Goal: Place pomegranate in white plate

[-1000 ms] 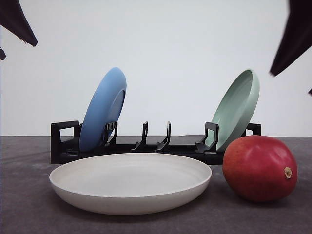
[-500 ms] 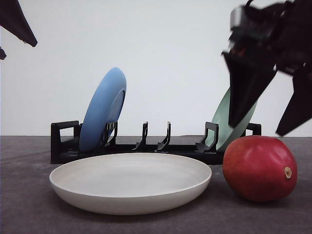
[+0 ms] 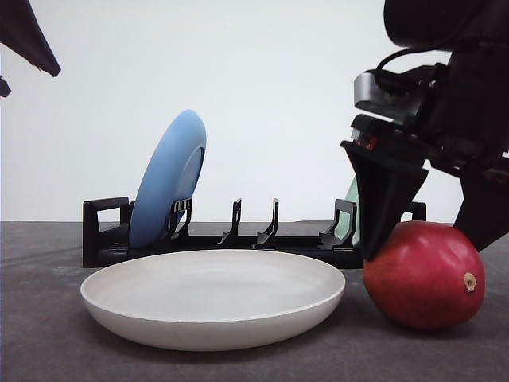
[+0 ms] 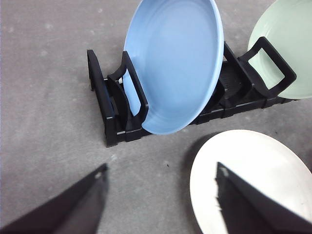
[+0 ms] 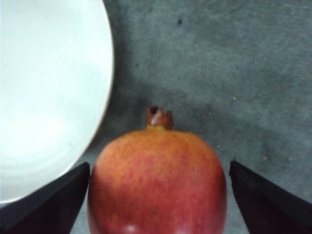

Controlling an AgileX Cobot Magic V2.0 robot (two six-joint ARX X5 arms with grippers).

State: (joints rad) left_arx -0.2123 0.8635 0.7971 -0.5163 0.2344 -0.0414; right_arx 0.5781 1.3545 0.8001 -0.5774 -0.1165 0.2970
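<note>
I see my right claw [image 3: 429,231] wide open around the shiny round red pomegranate [image 3: 424,274], beside the big shallow white plate [image 3: 213,298]. My left claw [image 4: 161,202] hangs open too.

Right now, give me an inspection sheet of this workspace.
Surface: dark grey table.
Job's things: pomegranate on the table beside the white plate, apart from it; plate holds nothing.
Clutter: black rack behind the plate, holding a blue plate and a green plate, both on edge.
Grippers: right gripper open, fingers either side of the pomegranate; left gripper open, above the table near the rack.
Cables: black cable on the right arm.
Surroundings: plain white wall.
</note>
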